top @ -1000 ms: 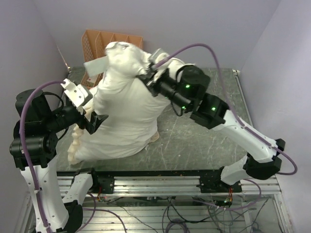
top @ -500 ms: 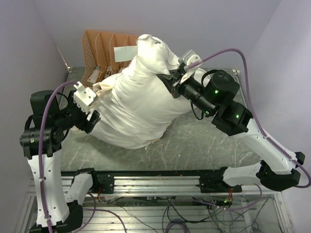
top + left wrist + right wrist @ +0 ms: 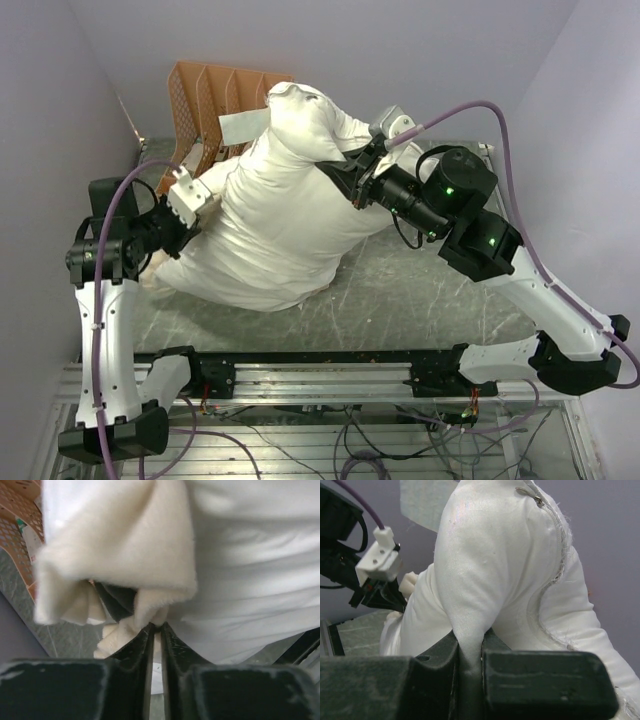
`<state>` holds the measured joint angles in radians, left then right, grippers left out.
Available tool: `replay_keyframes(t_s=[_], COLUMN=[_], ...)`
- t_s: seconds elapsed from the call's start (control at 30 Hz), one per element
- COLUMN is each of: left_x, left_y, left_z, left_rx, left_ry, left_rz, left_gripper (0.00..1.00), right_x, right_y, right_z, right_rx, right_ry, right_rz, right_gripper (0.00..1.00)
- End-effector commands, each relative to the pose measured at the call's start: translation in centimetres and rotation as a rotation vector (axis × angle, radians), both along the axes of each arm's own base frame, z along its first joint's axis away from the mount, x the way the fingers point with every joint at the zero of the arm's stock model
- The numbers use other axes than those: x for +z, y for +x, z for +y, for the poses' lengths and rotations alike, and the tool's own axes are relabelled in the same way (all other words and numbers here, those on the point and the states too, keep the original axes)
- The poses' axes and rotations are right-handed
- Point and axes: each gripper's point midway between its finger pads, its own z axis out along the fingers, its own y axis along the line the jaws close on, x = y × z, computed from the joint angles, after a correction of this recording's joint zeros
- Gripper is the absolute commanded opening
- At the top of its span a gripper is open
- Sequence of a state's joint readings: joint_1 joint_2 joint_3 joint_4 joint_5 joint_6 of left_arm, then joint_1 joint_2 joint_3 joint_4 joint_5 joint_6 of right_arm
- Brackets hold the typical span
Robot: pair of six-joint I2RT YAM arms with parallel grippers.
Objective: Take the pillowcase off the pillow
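Note:
The pillow [image 3: 290, 200], plump and plain white, stands tilted up off the table, its top corner high at the back. My right gripper [image 3: 352, 172] is shut on a fold of its white cloth [image 3: 469, 645], beside a zippered seam [image 3: 555, 545]. The pillowcase [image 3: 125, 545] is cream plush with a dark grey face [image 3: 117, 597] showing in a fold. It hangs bunched at the pillow's lower left side [image 3: 212, 180]. My left gripper [image 3: 157, 626] pinches the pillowcase's cream edge at its fingertips, jaws nearly together. In the top view the left gripper [image 3: 192, 222] sits against the pillow's left flank.
An orange mesh file rack [image 3: 200, 100] stands at the back left, right behind the pillow, with the pillow's pale label hanging in front of it. The grey tabletop [image 3: 420, 290] shows at the right. An aluminium rail [image 3: 320, 375] runs along the near edge.
The right arm has swung the pillow a little to the right. The left gripper, open a second ago, has closed on the cream cloth at the pillow's left side.

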<state>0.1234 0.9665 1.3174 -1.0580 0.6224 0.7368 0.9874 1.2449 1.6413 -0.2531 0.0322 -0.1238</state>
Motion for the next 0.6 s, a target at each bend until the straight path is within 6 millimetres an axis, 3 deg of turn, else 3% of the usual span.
replay_keyframes(t_s=[0.0,0.1,0.2,0.4,0.57], left_x=[-0.9,-2.4,-5.0,-11.1,-14.1], left_y=[0.6,0.4,-0.4,-2.3,-3.7], left_z=[0.8,1.7,3.2,7.9,11.3], left_rx=[0.012,0.029,0.045,0.116,0.134], left_ry=[0.055,0.114,0.215,0.477,0.616], left_rz=[-0.067,-0.06,-0.019,0.081,0.175], left_gripper=[0.1,0.07,0.07,0.07,0.07], right_x=[3.7,4.2,4.8,5.4,4.8], right_y=[-1.7,-0.7,1.1,3.4,5.3], right_z=[-1.6,-2.6,-4.9,-10.1,-13.7], right_rx=[0.026,-0.05,-0.196,-0.398,-0.575], right_ry=[0.12,0.144,0.185,0.29,0.319], right_rz=[-0.038,-0.034,-0.036,-0.044,-0.023], right_gripper=[0.0,0.0,0.0,0.0,0.0])
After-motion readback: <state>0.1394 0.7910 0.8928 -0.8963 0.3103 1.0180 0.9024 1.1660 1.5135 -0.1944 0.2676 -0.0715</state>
